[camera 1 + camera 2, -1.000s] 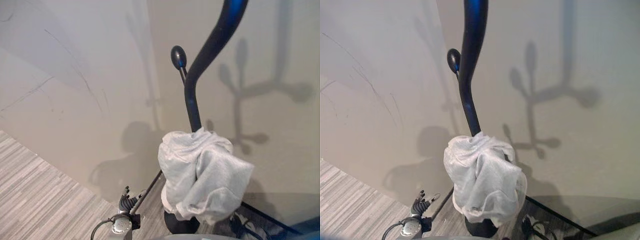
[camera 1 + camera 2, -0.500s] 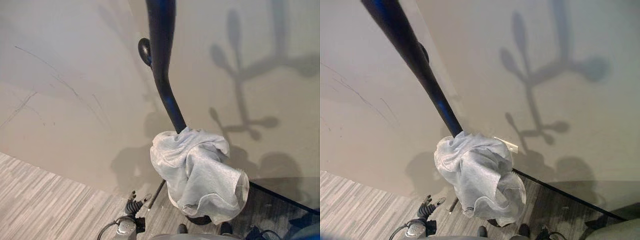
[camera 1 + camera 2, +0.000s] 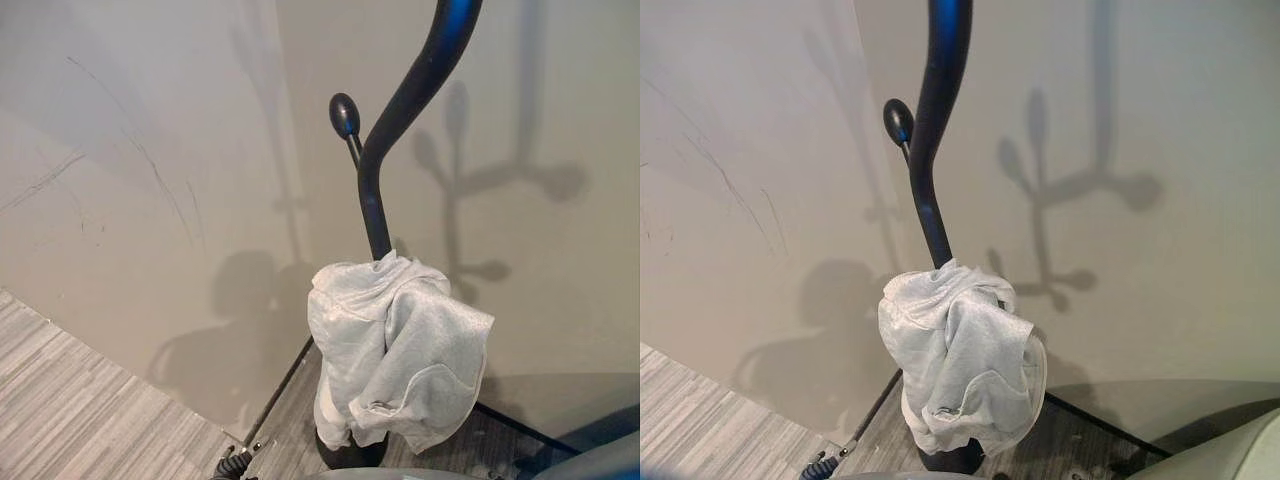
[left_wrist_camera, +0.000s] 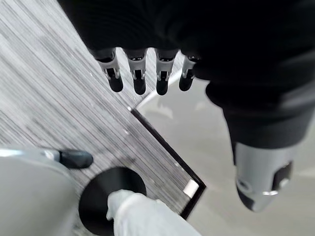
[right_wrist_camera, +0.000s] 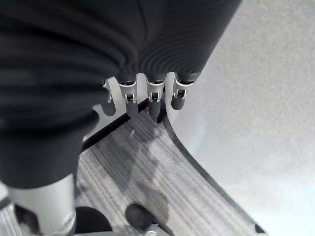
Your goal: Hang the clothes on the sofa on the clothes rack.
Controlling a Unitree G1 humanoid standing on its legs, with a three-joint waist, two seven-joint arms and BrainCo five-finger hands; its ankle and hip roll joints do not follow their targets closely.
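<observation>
A light grey garment [image 3: 400, 345] hangs bunched on the black clothes rack [image 3: 375, 200], below its knobbed peg [image 3: 344, 113] and above the round base [image 4: 110, 189]. The garment's lower end [image 4: 142, 216] also shows in the left wrist view. My left hand [image 4: 139, 77] hangs low beside the rack over the floor, fingers straight and holding nothing. In its own wrist view my right hand [image 5: 153, 101] is also open over the floor, with nothing in it.
The rack stands in a corner of beige walls [image 3: 150, 200] with a black skirting strip [image 3: 285, 385] along the bottom. The floor [image 3: 80, 420] is grey striped planking. A grey rounded edge [image 3: 1245, 450] shows at the lower right.
The whole picture has swung, so the camera moved. The garment stays on the rack. My left hand now sits lower, at the bottom edge of the eye views.
</observation>
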